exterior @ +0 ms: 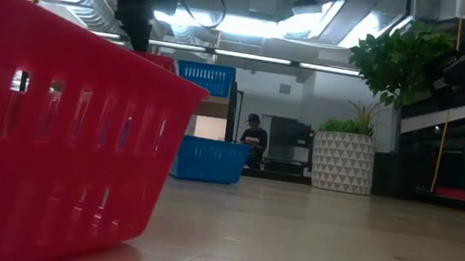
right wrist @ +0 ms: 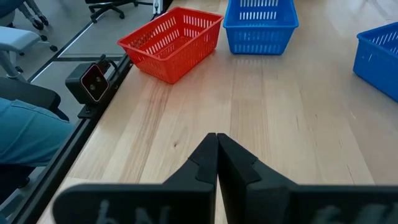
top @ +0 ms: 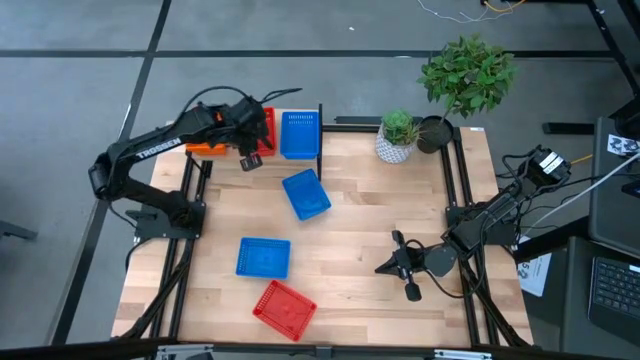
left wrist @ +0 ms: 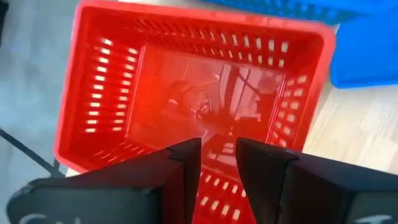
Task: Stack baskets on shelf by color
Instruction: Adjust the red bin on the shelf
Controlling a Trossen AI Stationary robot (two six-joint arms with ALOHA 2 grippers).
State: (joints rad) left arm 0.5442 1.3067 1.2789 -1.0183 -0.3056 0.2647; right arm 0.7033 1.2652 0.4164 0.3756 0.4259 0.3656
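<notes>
On the shelf (top: 320, 140) at the table's far left, an orange basket (top: 205, 148), a red basket (top: 266, 128) and a blue basket (top: 299, 133) stand side by side. My left gripper (top: 250, 155) hangs over the red basket (left wrist: 186, 81), open by a narrow gap (left wrist: 217, 163), fingers over its wall on the orange basket's side. Two blue baskets (top: 306, 193) (top: 263, 257) and a red basket (top: 284, 308) rest on their bases on the table. My right gripper (top: 400, 262) is shut (right wrist: 216, 143) and waits above the table's right part. My left gripper comes at the red basket from above, pointing down. Its fingers (left wrist: 186, 168) stand over the perforated wall (left wrist: 214, 183) on the orange basket's side. I cannot tell whether they touch it.
A white patterned plant pot (top: 397, 148) and a larger dark-potted plant (top: 465, 80) stand at the table's far right corner. Bare wood lies in the table's middle (top: 370, 220). In the low view the near red basket (exterior: 57, 128) fills the left; a person sits far behind.
</notes>
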